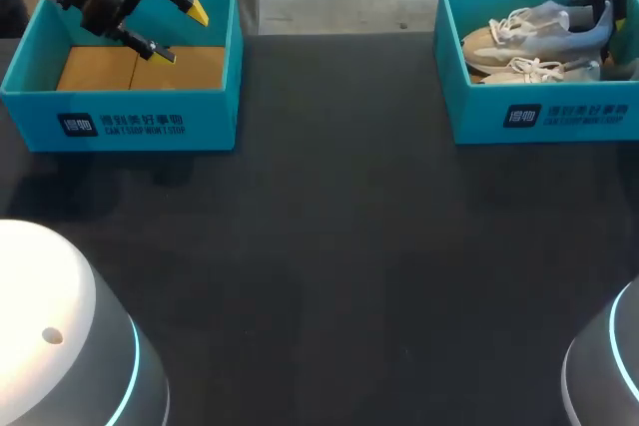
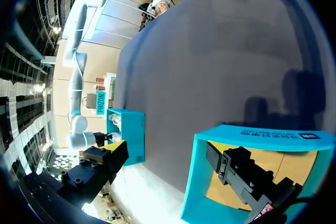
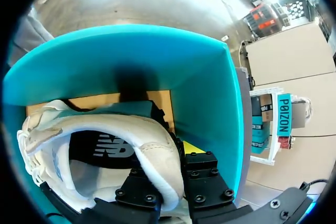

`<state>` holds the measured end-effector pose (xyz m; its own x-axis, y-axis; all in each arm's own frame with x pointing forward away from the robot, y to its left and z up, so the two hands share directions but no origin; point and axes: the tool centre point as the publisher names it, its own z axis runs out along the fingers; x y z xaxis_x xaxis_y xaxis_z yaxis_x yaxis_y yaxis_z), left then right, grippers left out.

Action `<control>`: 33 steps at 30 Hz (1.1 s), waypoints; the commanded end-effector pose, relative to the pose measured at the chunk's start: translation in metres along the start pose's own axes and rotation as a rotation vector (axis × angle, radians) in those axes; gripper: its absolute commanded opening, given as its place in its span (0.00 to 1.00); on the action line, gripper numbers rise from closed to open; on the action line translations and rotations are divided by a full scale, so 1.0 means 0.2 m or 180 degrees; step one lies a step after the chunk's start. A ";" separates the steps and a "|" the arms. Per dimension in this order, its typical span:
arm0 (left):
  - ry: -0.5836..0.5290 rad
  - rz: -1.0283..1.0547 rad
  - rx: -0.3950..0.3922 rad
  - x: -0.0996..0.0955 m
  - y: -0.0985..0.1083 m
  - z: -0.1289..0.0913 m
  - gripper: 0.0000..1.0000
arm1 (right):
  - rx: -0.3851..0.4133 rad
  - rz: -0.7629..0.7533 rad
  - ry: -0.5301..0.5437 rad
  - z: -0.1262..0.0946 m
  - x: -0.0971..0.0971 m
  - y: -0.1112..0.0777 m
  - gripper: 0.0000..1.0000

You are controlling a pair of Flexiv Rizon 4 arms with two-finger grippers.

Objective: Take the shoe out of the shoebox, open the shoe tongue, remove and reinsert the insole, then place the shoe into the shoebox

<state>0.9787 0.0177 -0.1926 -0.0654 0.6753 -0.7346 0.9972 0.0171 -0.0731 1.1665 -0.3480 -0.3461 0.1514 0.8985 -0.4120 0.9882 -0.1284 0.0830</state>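
The right end effector (image 3: 169,169) pinches the heel rim of the shoe (image 3: 105,129), down inside the right box (image 3: 210,77). One yellow tip is hidden in the shoe. From above, that grip is cut off. The left end effector (image 1: 182,32) hangs spread wide over the left box (image 1: 120,117) on the desk (image 1: 329,246).

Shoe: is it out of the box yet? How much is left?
Nearly all looks done. The shoe lies inside its shoebox. In hand: the right gripper pinches its heel edge. To do: only letting go of the shoe and drawing the gripper away. The left gripper hangs open, empty.
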 end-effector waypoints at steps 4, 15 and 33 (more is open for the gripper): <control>0.0011 0.0000 0.0001 0.00 0.00 0.00 1.00 | -0.0010 0.0000 -0.0011 0.04 0.01 -0.02 0.00; 0.0011 0.0000 0.0001 0.00 0.00 0.00 1.00 | 0.0012 -0.0006 -0.0079 0.07 0.01 -0.03 0.03; 0.0011 0.0000 0.0001 0.00 0.00 0.00 1.00 | -0.0147 0.0074 0.0001 -0.11 -0.04 -0.05 0.47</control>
<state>0.9787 0.0178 -0.1926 -0.0655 0.6753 -0.7346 0.9972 0.0172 -0.0731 1.1668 -0.3480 -0.3350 0.1751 0.8928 -0.4151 0.9833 -0.1375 0.1192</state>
